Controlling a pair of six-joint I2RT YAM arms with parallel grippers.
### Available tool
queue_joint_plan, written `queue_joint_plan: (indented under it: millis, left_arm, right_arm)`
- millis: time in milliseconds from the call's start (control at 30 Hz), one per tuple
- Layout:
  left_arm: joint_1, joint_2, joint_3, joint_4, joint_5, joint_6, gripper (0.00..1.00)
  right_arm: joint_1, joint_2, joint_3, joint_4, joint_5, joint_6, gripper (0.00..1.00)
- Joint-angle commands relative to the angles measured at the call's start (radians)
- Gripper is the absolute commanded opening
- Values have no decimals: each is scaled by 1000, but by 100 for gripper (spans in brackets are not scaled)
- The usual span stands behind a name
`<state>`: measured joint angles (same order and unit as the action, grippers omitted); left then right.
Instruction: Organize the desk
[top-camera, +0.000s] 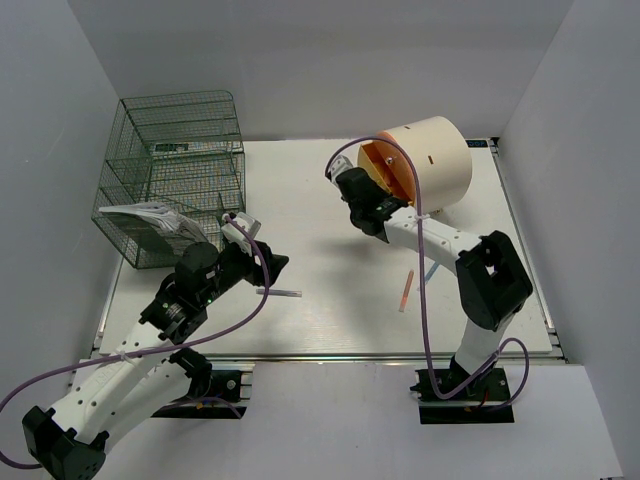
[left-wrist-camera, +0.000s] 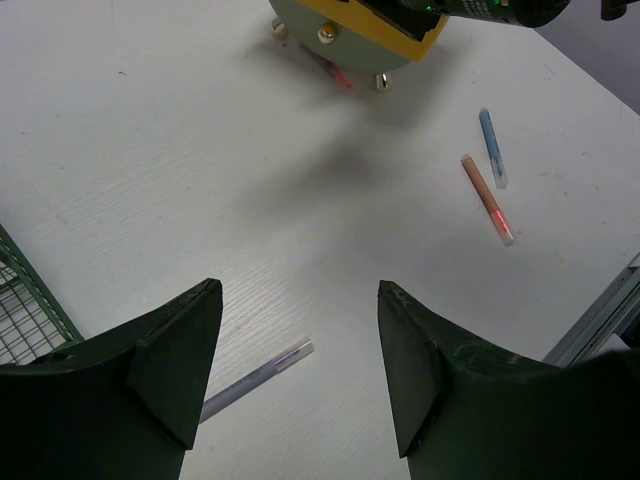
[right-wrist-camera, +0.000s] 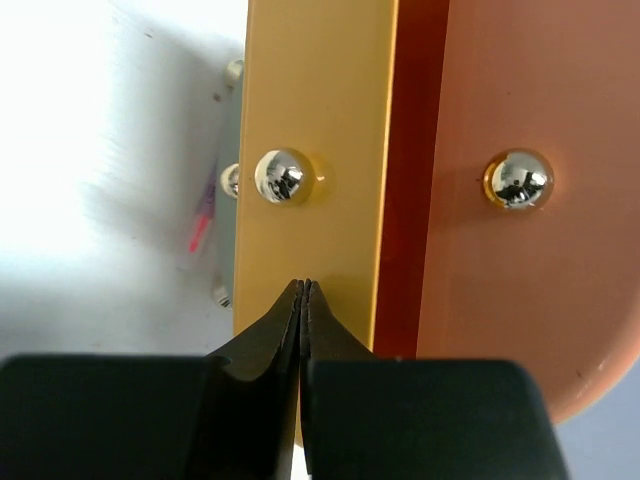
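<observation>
The white desk (top-camera: 330, 320) carries loose pens. My left gripper (top-camera: 274, 266) hangs open and empty above it; in the left wrist view (left-wrist-camera: 297, 300) a grey pen with a purple band (left-wrist-camera: 255, 378) lies on the desk below, partly hidden by the left finger, and it also shows in the top view (top-camera: 281, 292). An orange pen (top-camera: 404, 291) and a blue pen (top-camera: 432, 270) lie at centre right. My right gripper (top-camera: 358, 182) is shut with nothing between its jaws, its tips (right-wrist-camera: 303, 287) at the yellow drawer front (right-wrist-camera: 310, 120) of the cream cylinder (top-camera: 432, 160).
A green wire-mesh rack (top-camera: 178, 170) stands at the back left with papers (top-camera: 150, 218) on its lower shelf. A pink pen (right-wrist-camera: 203, 213) lies on the desk under the cylinder. The orange panel (right-wrist-camera: 510, 250) and the yellow drawer front each carry a metal knob (right-wrist-camera: 280, 175).
</observation>
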<state>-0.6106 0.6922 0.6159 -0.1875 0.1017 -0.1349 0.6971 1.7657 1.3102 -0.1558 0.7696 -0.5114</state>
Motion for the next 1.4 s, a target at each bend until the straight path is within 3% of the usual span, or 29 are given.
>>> queue_joint_plan:
  millis: [0,1367]
  left_arm:
    - [-3,-10,-5,-1,10,9,73]
    - [-3,1,-7,0,10,9,75]
  right_arm:
    - [-31,23,9,71,71,-39,0]
    - [-189,69,43,124,5,-104,0]
